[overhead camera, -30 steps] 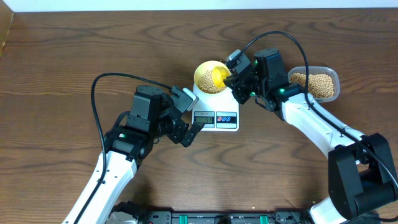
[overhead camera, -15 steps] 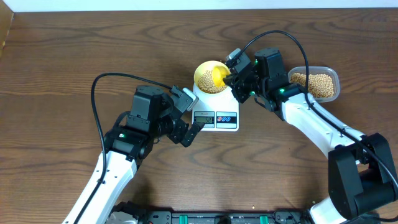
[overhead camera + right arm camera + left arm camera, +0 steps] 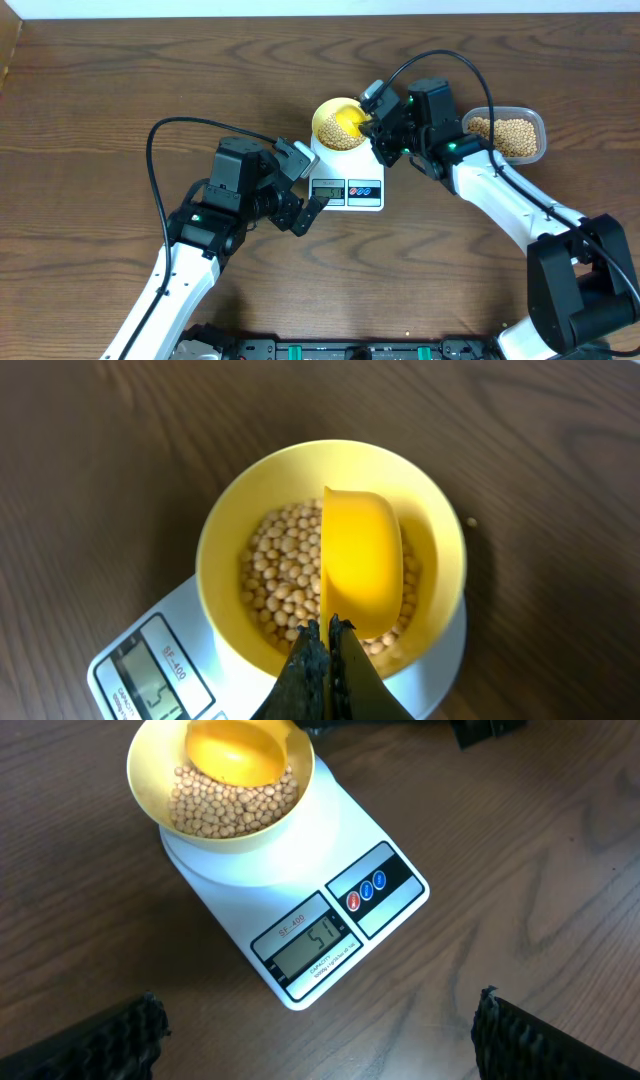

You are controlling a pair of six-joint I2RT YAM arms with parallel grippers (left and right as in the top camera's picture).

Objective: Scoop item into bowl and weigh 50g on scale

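I've got the bowl sitting on the round platform at the back of the scale, and it is partly filled with beans. The right gripper is clamped tight on the handle of the small yellow scoop. The scoop's cup sits inside the bowl's rim, over the beans, and from the left wrist view its hollow looks empty. The digits on the scale's grey display look like 51, though they are small. The clear tub, right of the scale and well apart from it, holds a layer of the same beans. The left gripper hangs just left of the scale, jaws spread wide with nothing between them. Everything rests on a dark brown wood-grain surface, and a pale strip runs along its far edge beyond the scale.
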